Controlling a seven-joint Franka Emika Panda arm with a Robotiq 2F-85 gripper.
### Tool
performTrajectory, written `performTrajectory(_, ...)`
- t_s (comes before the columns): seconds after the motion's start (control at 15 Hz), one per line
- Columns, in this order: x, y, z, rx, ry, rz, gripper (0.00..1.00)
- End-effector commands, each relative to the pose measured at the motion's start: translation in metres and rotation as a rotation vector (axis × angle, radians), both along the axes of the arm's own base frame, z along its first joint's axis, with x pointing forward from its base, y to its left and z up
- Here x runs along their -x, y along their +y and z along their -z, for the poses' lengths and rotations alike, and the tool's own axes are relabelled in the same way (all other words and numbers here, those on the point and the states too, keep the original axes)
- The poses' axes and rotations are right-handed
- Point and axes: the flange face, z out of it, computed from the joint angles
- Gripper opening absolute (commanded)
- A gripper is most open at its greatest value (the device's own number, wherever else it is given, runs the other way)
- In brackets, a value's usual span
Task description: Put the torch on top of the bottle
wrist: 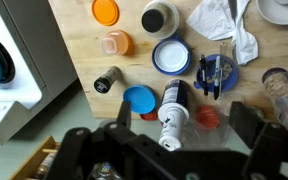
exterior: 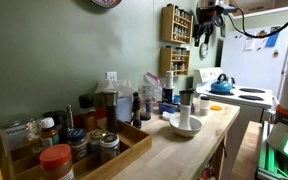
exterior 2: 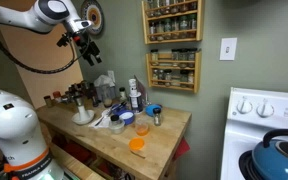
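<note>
The torch point(wrist: 107, 80) is a short dark cylinder that stands alone on the wooden counter near the stove-side edge. It also shows in an exterior view point(exterior 2: 155, 117). The dark narrow bottle point(exterior: 136, 108) stands among the bottles at the wall. I cannot make it out in the wrist view. My gripper point(wrist: 182, 125) is open and empty, high above the counter in both exterior views point(exterior: 206, 18) point(exterior 2: 87, 48). It hangs over a white-labelled bottle point(wrist: 171, 110), far from the torch.
Around the torch lie an orange lid point(wrist: 105, 11), an orange cup point(wrist: 115, 42), a blue-rimmed lid point(wrist: 170, 55) and a blue lid point(wrist: 139, 100). A pen cup point(wrist: 216, 72), a cloth point(wrist: 231, 25) and a white bowl point(exterior: 185, 126) stand nearby. The stove point(exterior: 246, 97) adjoins the counter.
</note>
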Motion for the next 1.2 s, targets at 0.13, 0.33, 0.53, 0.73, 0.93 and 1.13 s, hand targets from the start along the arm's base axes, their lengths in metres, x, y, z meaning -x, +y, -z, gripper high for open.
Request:
performTrajectory(0.13,0.0,0.0,-0.001,0.0,0.0,0.0,1.0)
performTrajectory(0.33,0.0,0.0,-0.001,0.0,0.0,0.0,1.0)
performTrajectory(0.53,-0.03,0.033,0.003,-0.001,-0.052,-0.163,1.0)
performTrajectory(0.73,-0.078,0.079,0.009,-0.028,-0.12,-0.334,1.0)
performTrajectory(0.93,-0.123,0.118,0.03,-0.088,-0.129,-0.486,1.0)
performTrajectory(1.13,-0.133,0.135,0.046,-0.137,-0.077,-0.624,1.0)
